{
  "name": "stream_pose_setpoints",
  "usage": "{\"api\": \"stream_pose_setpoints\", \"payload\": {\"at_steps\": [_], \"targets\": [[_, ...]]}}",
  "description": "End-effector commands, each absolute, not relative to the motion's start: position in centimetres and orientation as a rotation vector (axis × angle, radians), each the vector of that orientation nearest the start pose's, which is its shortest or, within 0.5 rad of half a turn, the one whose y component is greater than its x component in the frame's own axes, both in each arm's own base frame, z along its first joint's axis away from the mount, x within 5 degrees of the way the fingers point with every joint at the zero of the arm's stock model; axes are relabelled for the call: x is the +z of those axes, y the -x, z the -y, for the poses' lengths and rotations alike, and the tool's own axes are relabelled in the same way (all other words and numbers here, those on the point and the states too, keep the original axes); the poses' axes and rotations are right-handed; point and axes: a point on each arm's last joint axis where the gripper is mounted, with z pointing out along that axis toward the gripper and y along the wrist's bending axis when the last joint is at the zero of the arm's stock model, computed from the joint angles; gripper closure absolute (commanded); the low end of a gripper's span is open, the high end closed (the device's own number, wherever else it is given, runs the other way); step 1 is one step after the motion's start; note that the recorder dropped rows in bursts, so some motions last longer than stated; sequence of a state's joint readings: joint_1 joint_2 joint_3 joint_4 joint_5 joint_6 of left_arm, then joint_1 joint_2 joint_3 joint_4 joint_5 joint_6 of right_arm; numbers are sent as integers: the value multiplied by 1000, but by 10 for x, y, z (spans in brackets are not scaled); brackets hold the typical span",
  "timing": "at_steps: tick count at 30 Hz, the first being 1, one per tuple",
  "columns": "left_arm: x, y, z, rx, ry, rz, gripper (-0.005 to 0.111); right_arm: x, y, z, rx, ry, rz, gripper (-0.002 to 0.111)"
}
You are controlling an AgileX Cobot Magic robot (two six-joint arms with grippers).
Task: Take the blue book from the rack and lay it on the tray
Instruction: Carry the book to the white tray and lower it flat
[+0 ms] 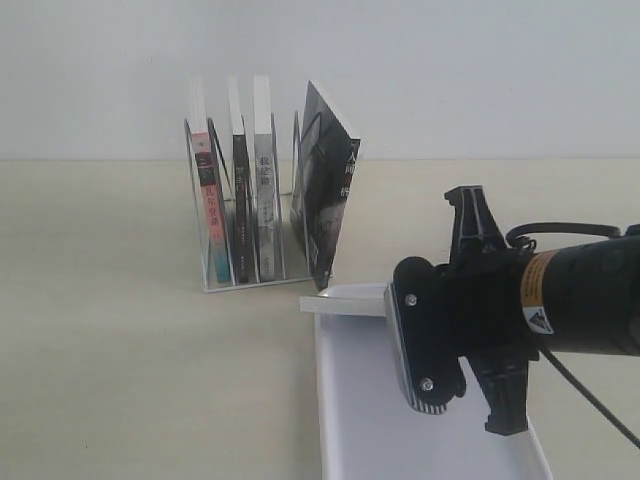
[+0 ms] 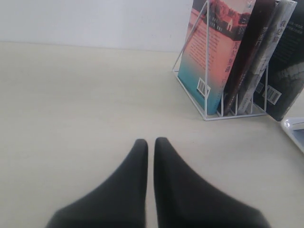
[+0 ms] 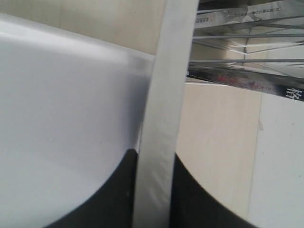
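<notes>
right tool (image 3: pixel 156 161): clenched on the blue book (image 1: pixel 345 298). In the right wrist view we see dark fingers (image 3: pixel 114 199) pressing on either side of its pale edge.
blue book: out of the rack (image 1: pixel 250 283) and held flat at the far end of the tray (image 1: pixel 370 430). We see it edge-on, only the white page edge, so the cover is hidden from us.
book edges: in the exterior view its left end juts a little past the tray's left rim, and its right end is hidden behind the arm (image 1: pixel 590 300). We cannot tell whether it touches the far rim or hangs just above it.
tray: near and right on the tabletop (image 1: pixel 120 350). Its glossy floor lies bare from the book toward the near side, except where the arm covers it on the right.
black book (image 1: pixel 330 190): leans right at the rack's right end. Its lower corner is just beside the blue book's left end, the tightest spot we see.
rack: far and left of the tray, with a pink-and-teal book (image 1: pixel 208 215), a dark-spined book (image 1: pixel 241 200) and a grey book (image 1: pixel 266 200) upright in its slots.
left tool (image 2: pixel 151 142): clenched on nothing, fingertips almost touching, over bare tabletop and well apart from the rack.
open room: wide bare tabletop left of the tray and on the near side of the rack.
</notes>
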State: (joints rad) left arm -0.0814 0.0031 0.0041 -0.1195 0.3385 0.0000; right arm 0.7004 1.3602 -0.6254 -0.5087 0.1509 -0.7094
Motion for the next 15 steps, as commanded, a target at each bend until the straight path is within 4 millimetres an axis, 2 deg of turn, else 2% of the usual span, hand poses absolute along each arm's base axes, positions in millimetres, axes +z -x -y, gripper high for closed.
{"api": "stream_pose_setpoints", "payload": {"at_steps": [1, 4, 7, 12, 15], "targets": [[183, -53, 8, -173, 5, -1819, 103, 206, -201, -155, -361, 1957, -1442, 84], [183, -53, 8, -173, 5, -1819, 103, 206, -201, -155, -360, 1955, -1441, 68], [183, -53, 8, -173, 5, -1819, 103, 206, -201, -155, -354, 1947, -1451, 58], [183, -53, 8, -173, 5, -1819, 103, 206, -201, -155, -341, 1924, -1478, 45], [183, -53, 8, -173, 5, -1819, 103, 206, -201, -155, -337, 1916, -1487, 42]]}}
